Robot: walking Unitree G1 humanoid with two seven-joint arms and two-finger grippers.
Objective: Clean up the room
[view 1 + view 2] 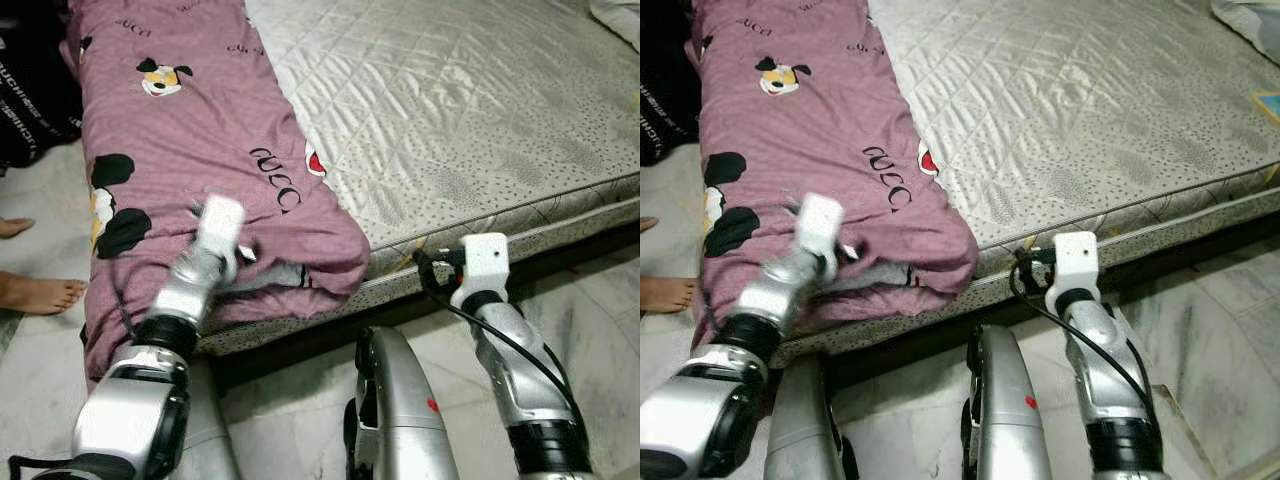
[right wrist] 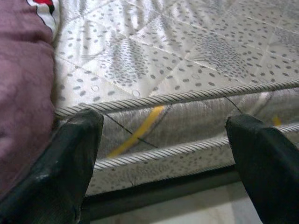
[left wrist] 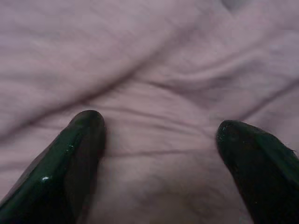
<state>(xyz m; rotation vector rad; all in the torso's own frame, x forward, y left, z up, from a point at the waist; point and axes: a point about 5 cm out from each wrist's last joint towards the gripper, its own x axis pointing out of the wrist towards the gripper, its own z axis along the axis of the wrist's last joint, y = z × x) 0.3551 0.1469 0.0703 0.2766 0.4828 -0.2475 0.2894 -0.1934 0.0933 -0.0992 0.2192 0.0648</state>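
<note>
A mauve blanket (image 1: 190, 130) with cartoon prints and black lettering lies along the left side of the quilted grey mattress (image 1: 450, 120). Its lower end droops over the front edge. My left gripper (image 3: 159, 130) is open and moving just above the blanket's folds near that end, fabric showing between its fingertips (image 3: 86, 126). The left wrist block (image 1: 220, 225) is above the cloth. My right gripper (image 2: 163, 126) is open too, held just in front of the mattress's corded front edge (image 2: 187, 98) with nothing between its fingers, to the right of the blanket's end.
A person's bare feet (image 1: 40, 292) stand on the pale floor at the left. Black printed cloth (image 1: 30, 90) lies at the upper left. A white item (image 1: 620, 20) rests on the bed's far right corner. My own silver legs (image 1: 400, 410) are below.
</note>
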